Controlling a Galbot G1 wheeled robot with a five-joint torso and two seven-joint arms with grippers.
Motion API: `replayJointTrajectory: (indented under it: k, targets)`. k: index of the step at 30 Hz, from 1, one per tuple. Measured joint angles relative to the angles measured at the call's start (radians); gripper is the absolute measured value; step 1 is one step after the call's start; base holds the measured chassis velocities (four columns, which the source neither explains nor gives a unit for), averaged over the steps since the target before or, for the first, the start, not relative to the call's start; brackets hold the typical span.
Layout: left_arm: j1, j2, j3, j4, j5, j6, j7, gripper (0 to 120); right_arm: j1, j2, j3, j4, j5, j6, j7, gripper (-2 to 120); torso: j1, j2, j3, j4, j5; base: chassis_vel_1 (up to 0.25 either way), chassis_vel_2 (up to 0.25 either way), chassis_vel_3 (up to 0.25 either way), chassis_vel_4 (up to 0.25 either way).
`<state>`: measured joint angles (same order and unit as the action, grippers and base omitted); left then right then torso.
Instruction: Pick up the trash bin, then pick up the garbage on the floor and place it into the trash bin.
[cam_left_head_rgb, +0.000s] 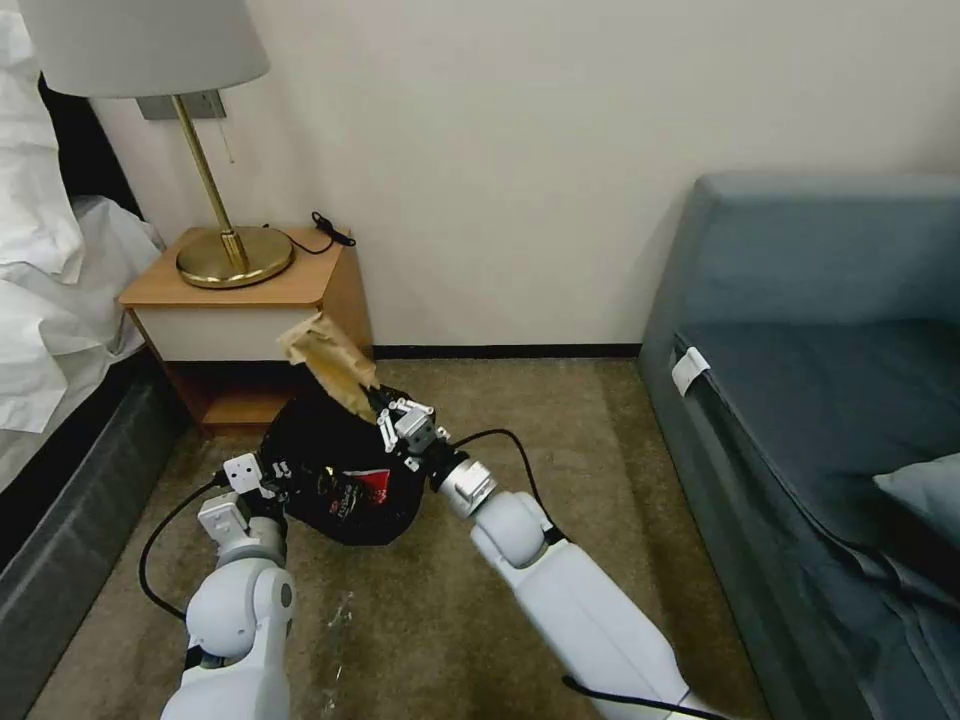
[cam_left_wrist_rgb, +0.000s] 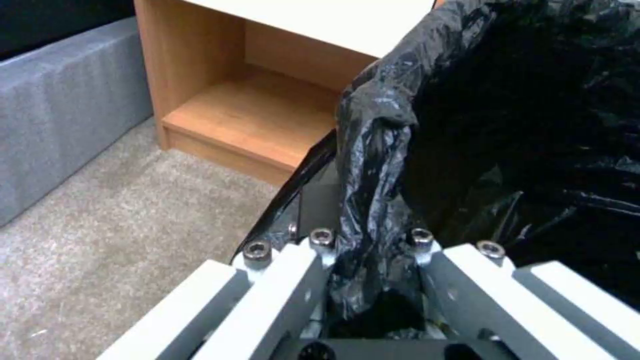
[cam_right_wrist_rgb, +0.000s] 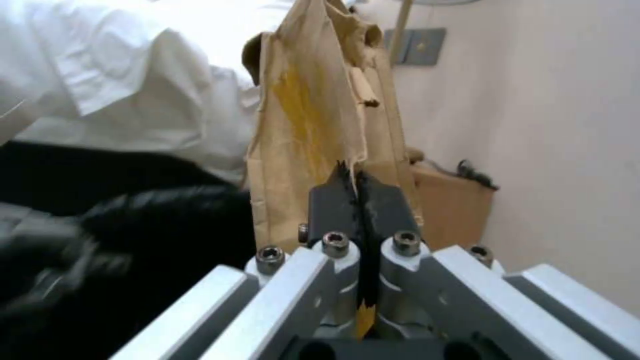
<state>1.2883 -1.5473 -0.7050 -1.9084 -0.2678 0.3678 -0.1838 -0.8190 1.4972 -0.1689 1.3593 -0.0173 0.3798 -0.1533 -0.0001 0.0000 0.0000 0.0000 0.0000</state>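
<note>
The trash bin (cam_left_head_rgb: 335, 470) shows as a round shape wrapped in crinkled black bag, low in front of the nightstand. My left gripper (cam_left_head_rgb: 272, 476) is shut on a fold of the bag at its rim (cam_left_wrist_rgb: 373, 150), with that gripper (cam_left_wrist_rgb: 365, 210) clamped round the plastic. A red-and-white wrapper (cam_left_head_rgb: 372, 490) shows against the bag. My right gripper (cam_left_head_rgb: 388, 408) is shut on a tan crumpled paper scrap (cam_left_head_rgb: 325, 358) and holds it upright over the bin's far edge. The dark fingers (cam_right_wrist_rgb: 333, 200) pinch the paper's (cam_right_wrist_rgb: 313, 115) lower edge. Beige carpet floor (cam_left_head_rgb: 560, 420) lies all around.
A wooden nightstand (cam_left_head_rgb: 250, 300) with an open shelf (cam_left_wrist_rgb: 253, 120) and a brass lamp (cam_left_head_rgb: 233, 255) stands just behind the bin. A bed with white sheets (cam_left_head_rgb: 50, 290) runs along the left, a grey-blue sofa (cam_left_head_rgb: 820, 340) along the right. Open carpet lies between them.
</note>
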Motion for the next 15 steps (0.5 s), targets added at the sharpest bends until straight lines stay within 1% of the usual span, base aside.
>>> replayJointTrajectory:
  k: [5, 9, 13, 14, 15]
  targets:
    - [-0.005, 0.0, -0.002, 0.0, -0.001, 0.0, 0.0, 3, -0.026, -0.001, -0.007, -0.034, -0.025, 0.023, -0.005, 0, 0.0, 0.0, 0.0, -0.0001, 0.0, 0.0, 0.0, 0.0, 0.0]
    - [-0.006, -0.001, -0.001, 0.0, -0.001, 0.0, 0.0, 3, -0.033, 0.0, -0.007, -0.042, -0.025, 0.023, -0.004, 0, 0.0, 0.0, 0.0, -0.0001, 0.0, 0.0, 0.0, 0.0, 0.0]
    - [-0.006, -0.001, -0.001, 0.0, -0.001, 0.0, -0.001, 3, -0.038, 0.002, 0.001, -0.065, -0.05, 0.022, 0.023, 0, 0.0, 0.0, 0.0, 0.0, 0.0, 0.0, 0.0, 0.0, 0.0]
    - [-0.006, 0.0, -0.001, 0.0, -0.001, 0.0, -0.001, 3, -0.039, 0.003, 0.003, -0.072, -0.052, 0.019, 0.04, 2, 0.0, 0.0, 0.0, 0.0, 0.0, 0.0, 0.0, 0.0, 0.0]
    - [-0.006, 0.0, -0.002, 0.001, -0.001, 0.0, -0.001, 3, -0.04, 0.003, 0.005, -0.074, -0.054, 0.012, 0.052, 7, 0.0, 0.0, 0.0, -0.0001, 0.0, 0.0, 0.0, 0.0, 0.0]
